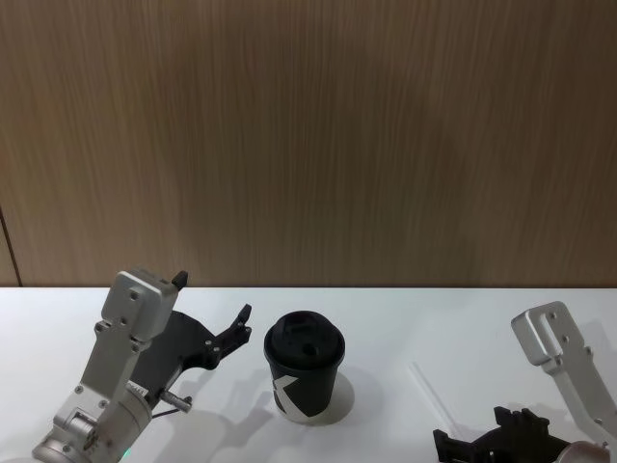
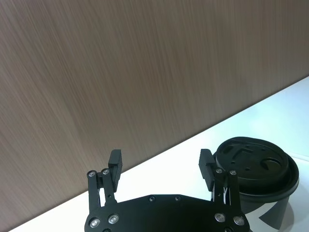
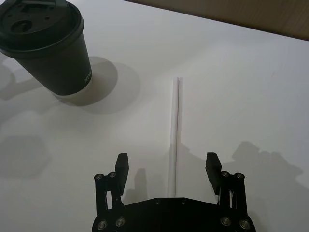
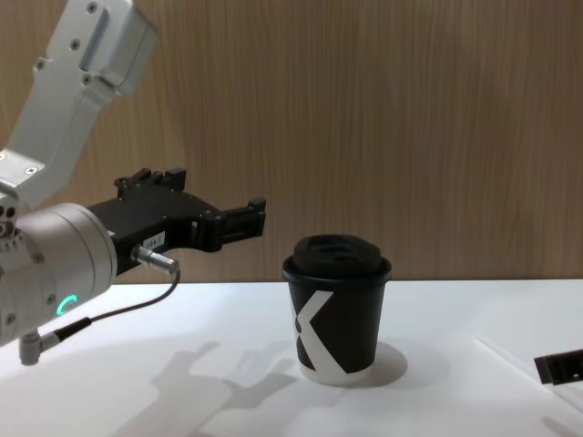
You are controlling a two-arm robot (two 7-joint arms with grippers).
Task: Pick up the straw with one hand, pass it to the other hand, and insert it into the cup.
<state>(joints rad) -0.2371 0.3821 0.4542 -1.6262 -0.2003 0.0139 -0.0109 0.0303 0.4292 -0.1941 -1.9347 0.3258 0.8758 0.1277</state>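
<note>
One white counter [image 1: 463,328] carries all. The long black left gripper [image 1: 214,297] on its silver wrist [image 1: 101,386] hangs above the left side, jaws apart, empty. The all-black right gripper [image 3: 166,162] sits low at right, jaws apart. Between them stands the black lidded paper cup [image 1: 304,371]. The thin white straw [image 3: 176,116] lies to its right, one end between the right jaws.
</note>
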